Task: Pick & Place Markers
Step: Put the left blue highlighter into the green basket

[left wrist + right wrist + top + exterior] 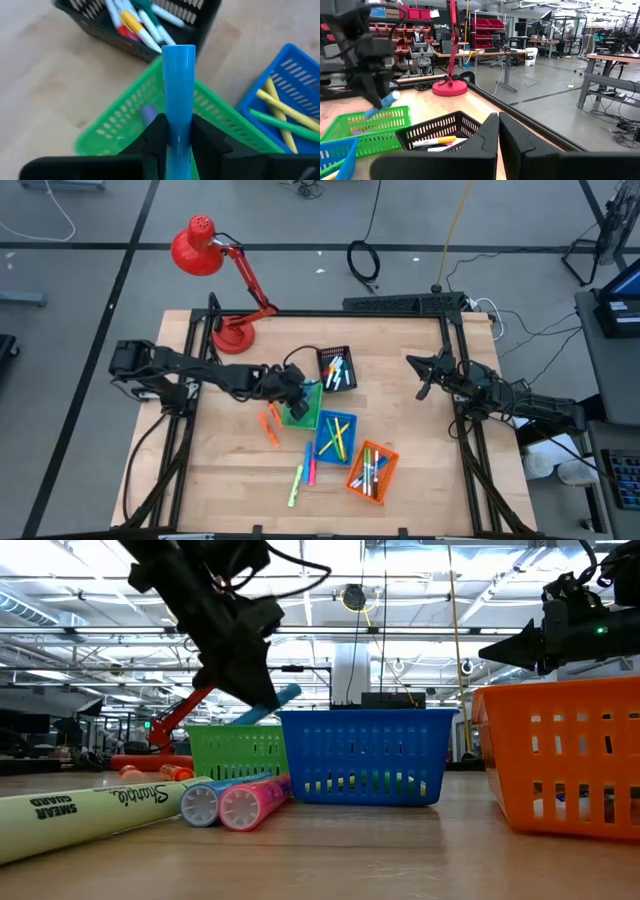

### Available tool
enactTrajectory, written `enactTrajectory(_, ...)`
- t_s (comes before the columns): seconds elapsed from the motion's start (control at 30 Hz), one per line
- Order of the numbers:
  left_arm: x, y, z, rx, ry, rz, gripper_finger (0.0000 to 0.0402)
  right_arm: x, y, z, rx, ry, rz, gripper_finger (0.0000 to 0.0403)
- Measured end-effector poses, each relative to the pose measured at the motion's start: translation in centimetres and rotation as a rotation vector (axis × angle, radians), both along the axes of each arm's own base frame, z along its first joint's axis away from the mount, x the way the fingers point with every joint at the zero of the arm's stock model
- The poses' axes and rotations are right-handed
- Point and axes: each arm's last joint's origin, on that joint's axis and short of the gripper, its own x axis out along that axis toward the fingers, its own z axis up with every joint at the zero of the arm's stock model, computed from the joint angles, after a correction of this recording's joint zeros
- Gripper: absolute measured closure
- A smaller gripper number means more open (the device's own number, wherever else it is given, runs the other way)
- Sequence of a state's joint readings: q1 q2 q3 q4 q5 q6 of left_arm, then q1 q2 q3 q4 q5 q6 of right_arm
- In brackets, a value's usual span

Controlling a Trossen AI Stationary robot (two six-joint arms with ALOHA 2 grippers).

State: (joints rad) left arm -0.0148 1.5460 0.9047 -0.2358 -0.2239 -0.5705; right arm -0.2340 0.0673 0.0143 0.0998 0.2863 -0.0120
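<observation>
My left gripper [293, 392] hovers over the green basket [305, 412] and is shut on a light blue marker [178, 75]. The low view shows that marker [275, 702] tilted in the air above the green basket [235, 752]. A pale purple marker [147, 114] lies inside this basket. More markers lie loose on the table [270, 425] [303, 468] and fill the other baskets. My right gripper [422, 380] waits shut above the table's right side, holding nothing. My left gripper pinches the blue marker between its two fingers [155, 137] near one end [177, 131]. The rest of the marker sticks out past the fingertips. The fingers come slanting down from the table's left. The marker is lifted clear and tilted over the green basket.
A black basket [337, 368] with white markers stands just beyond the green one. A blue basket [335, 437] and an orange basket [372, 470] sit nearer. A red desk lamp [215, 270] stands at the far left. A yellow-green highlighter [90, 815] lies close to the low camera.
</observation>
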Motion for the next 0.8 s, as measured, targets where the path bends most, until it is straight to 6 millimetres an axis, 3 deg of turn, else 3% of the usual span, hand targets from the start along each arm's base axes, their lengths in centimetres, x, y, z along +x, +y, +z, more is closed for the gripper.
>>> enactTrajectory(0.23,1.0,0.0,-0.6,-0.023,-0.041,-0.069,0.0319,0.0,0.0,0.0,0.0,0.0,0.0,0.0403)
enactTrajectory(0.8,1.2,-0.2,-0.4,-0.066,-0.061,-0.136,0.0314,0.0,0.0,0.0,0.0,0.0,0.0,0.0403)
